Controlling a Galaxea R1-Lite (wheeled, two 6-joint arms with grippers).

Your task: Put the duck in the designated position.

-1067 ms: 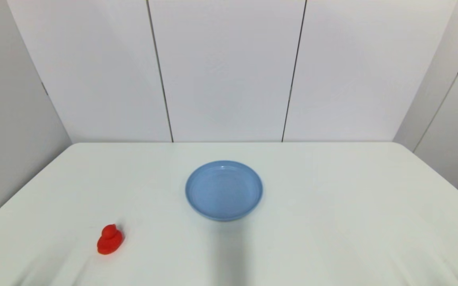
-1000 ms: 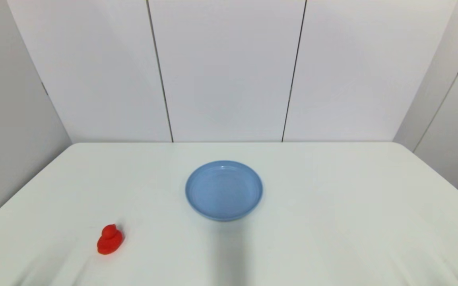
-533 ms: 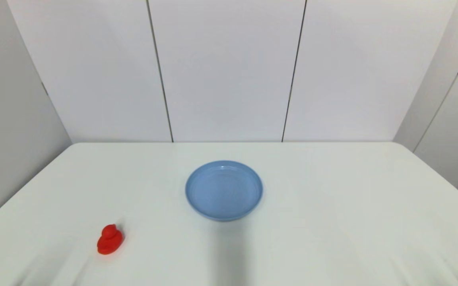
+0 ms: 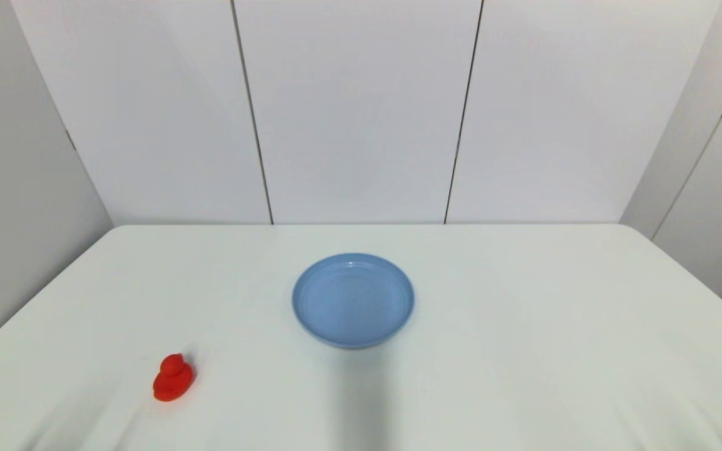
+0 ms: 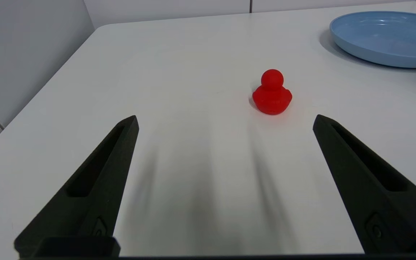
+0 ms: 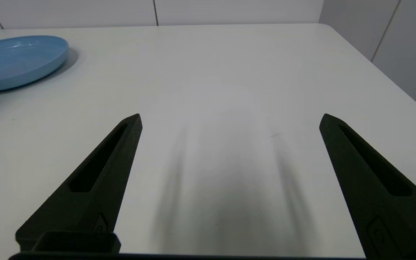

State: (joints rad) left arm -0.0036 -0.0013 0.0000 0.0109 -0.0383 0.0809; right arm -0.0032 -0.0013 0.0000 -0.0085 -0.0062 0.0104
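The small red duck (image 4: 173, 378) stands upright on the white table near its front left; the left wrist view shows the duck (image 5: 272, 93) a short way ahead of my left gripper (image 5: 226, 121), which is open and holds nothing. A blue plate (image 4: 353, 299) sits empty at the table's middle, to the right of and beyond the duck; its rim (image 5: 381, 54) shows past the duck. My right gripper (image 6: 230, 118) is open over bare table on the right side, with the plate (image 6: 16, 61) off to its left. Neither arm appears in the head view.
The white table (image 4: 524, 351) ends at a straight far edge against white wall panels (image 4: 361, 113). Its left edge (image 5: 60, 76) runs well to the left of the duck, its right edge (image 6: 385, 76) beside the right gripper.
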